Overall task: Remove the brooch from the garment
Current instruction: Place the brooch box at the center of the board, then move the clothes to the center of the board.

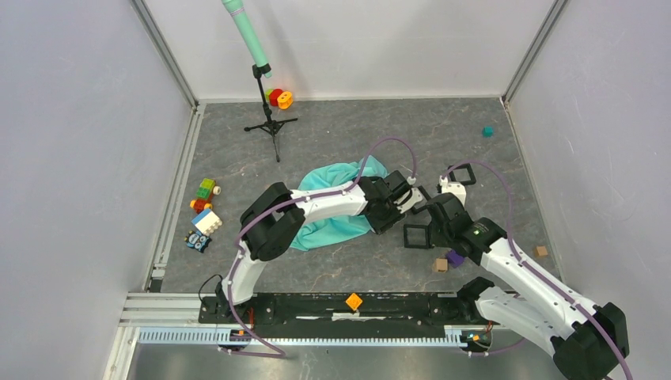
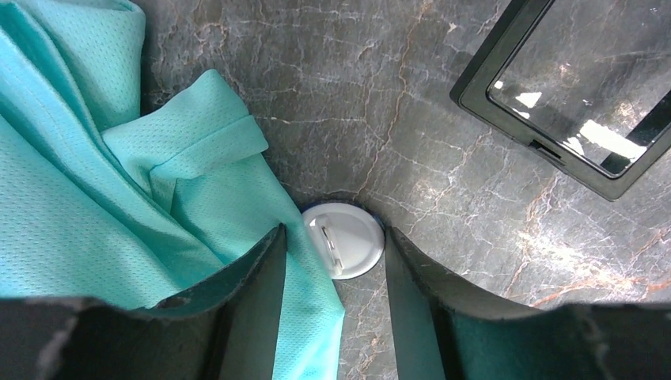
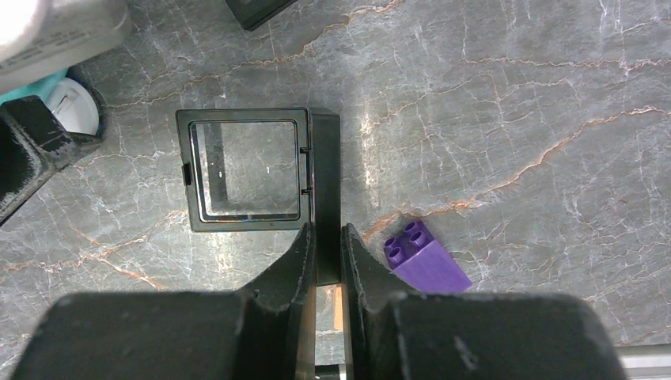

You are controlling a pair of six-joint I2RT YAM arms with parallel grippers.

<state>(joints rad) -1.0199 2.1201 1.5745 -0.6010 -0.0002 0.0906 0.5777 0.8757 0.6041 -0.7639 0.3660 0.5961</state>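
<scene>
**Brooch lies beside the shirt**

The white brooch [image 2: 344, 240] lies pin side up on the table [image 2: 380, 95], at the shirt's [image 2: 95, 158] edge, between the left gripper's [image 2: 333, 232] spread jaws. The right gripper [image 3: 327, 229] pinches a black box's [image 3: 324, 158] wall.

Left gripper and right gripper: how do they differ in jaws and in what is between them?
The left gripper has its jaws wide apart; the right gripper has them nearly together. The left gripper straddles the white brooch lying beside the garment; the right gripper pinches a wall of the black frame. Both point down at the grey table.
</scene>
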